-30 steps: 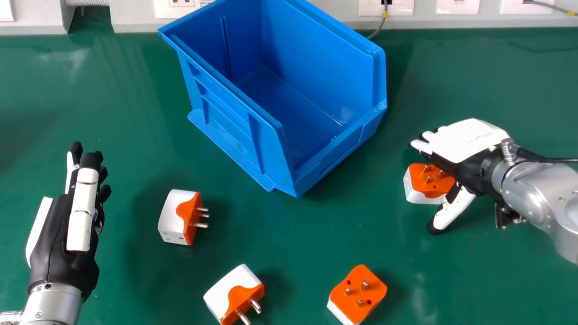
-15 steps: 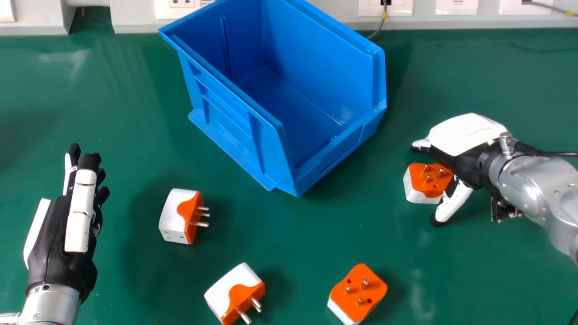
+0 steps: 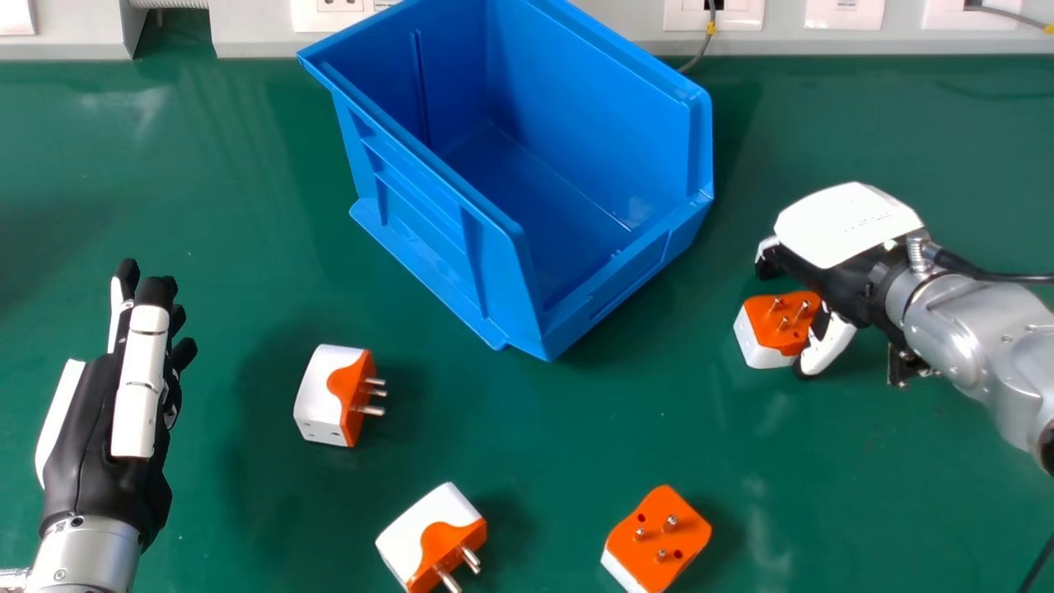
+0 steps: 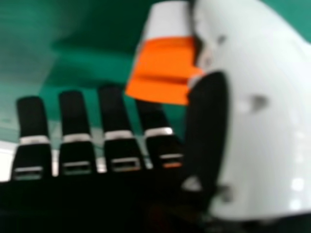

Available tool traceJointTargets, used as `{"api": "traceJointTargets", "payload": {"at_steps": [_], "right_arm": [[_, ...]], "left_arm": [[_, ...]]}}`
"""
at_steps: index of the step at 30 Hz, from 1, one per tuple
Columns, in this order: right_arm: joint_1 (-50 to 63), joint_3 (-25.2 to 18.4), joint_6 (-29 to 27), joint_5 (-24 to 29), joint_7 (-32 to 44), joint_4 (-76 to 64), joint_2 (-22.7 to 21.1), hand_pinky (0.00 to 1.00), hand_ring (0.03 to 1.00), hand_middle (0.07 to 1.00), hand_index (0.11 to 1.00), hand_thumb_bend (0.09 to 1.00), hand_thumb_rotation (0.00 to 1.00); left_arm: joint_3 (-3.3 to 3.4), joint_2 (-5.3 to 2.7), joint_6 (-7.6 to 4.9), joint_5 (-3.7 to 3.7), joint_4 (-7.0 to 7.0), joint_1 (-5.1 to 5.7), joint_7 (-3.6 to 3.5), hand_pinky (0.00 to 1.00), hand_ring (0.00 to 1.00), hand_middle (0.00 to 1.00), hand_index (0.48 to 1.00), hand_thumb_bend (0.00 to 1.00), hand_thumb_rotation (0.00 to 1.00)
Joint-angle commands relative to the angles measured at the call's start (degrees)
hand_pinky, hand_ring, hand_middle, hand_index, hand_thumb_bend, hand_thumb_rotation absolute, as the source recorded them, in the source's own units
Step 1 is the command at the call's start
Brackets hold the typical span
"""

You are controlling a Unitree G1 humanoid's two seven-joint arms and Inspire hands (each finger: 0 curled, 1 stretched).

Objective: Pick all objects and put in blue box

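Picking comes first: the right robot hand (image 3: 848,226), loosely open at one plug adapter (image 3: 766,329), must pinch before lifting toward the blue box (image 3: 424,226).

Blue box (image 3: 412,224) stands upright and askew, top open, its low end towards my near right.
Outside it I see four white-and-orange pieces: one plug (image 3: 319,387) near left, on its side, pins pointing right; a second plug (image 3: 422,527) nearer me, pins angled down and right; a third plug (image 3: 644,545) to its right, turned cornerwise, pins up; a fourth plug (image 3: 759,323) right of the box, pins up.
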Motion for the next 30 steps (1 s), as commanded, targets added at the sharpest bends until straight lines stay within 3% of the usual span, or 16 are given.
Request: {"api": "traceJointTargets", "payload": {"at_steps": [1,2,4,5,7,10,16,23,29,30], "right_arm": [[1.1,0.5,0.7,0.3,2.7,1.6,0.3,0.47,0.536,0.599,0.620,0.523,0.13],[1.2,0.4,1.0,0.5,2.9,1.4,0.4,0.40,0.467,0.560,0.591,0.523,0.11],[1.4,0.3,1.2,0.9,2.7,0.9,0.3,0.40,0.467,0.560,0.591,0.523,0.11],[1.7,0.1,1.0,1.1,2.5,0.4,0.1,0.40,0.467,0.560,0.591,0.523,0.11],[1.9,-0.2,0.8,1.7,2.4,-0.4,-0.3,0.29,0.353,0.497,0.550,0.524,0.07],[2.1,-0.4,1.1,2.3,2.2,-0.7,-0.3,0.25,0.311,0.477,0.534,0.524,0.05],[2.7,-1.3,2.5,3.3,1.3,-1.2,0.0,0.15,0.215,0.451,0.505,0.528,0.03],[3.4,-2.0,2.7,4.3,1.1,-1.5,-0.2,0.16,0.212,0.437,0.489,0.530,0.01],[3.2,-1.8,3.8,4.1,2.1,-1.2,0.1,0.14,0.200,0.440,0.482,0.529,0.01],[3.2,-1.8,4.0,4.0,2.2,-1.1,0.1,0.11,0.162,0.332,0.357,0.635,0.01]], "left_arm": [[0.20,0.10,0.09,0.54,-1.32,0.10,0.81,0.97,1.00,1.00,1.000,0.60,1.00],[0.06,0.09,0.42,0.97,-1.42,-0.01,1.30,0.97,1.00,1.00,1.000,0.60,1.00],[-0.11,0.03,0.88,1.37,-1.70,-0.12,1.88,0.97,1.00,1.00,1.000,0.60,1.00],[-0.15,0.01,1.18,1.46,-2.10,-0.07,2.05,0.97,1.00,1.00,1.000,0.60,1.00],[-0.22,0.02,1.70,1.55,-2.77,0.04,2.21,0.97,1.00,1.00,1.000,0.61,1.00],[-0.33,0.10,2.17,1.77,-3.50,0.30,2.45,0.98,1.00,1.00,1.000,0.62,1.00],[-0.22,0.37,2.20,1.76,-3.63,0.42,2.27,0.98,1.00,1.00,1.000,0.63,1.00],[-0.12,0.45,2.66,1.44,-4.60,0.79,1.98,0.98,1.00,1.00,1.000,0.62,1.00],[0.00,0.40,2.51,1.18,-4.28,0.64,1.70,0.99,1.00,1.00,1.000,0.62,1.00],[0.01,0.43,2.56,1.15,-4.29,0.65,1.66,0.99,1.00,1.00,1.000,0.62,1.00]]}}
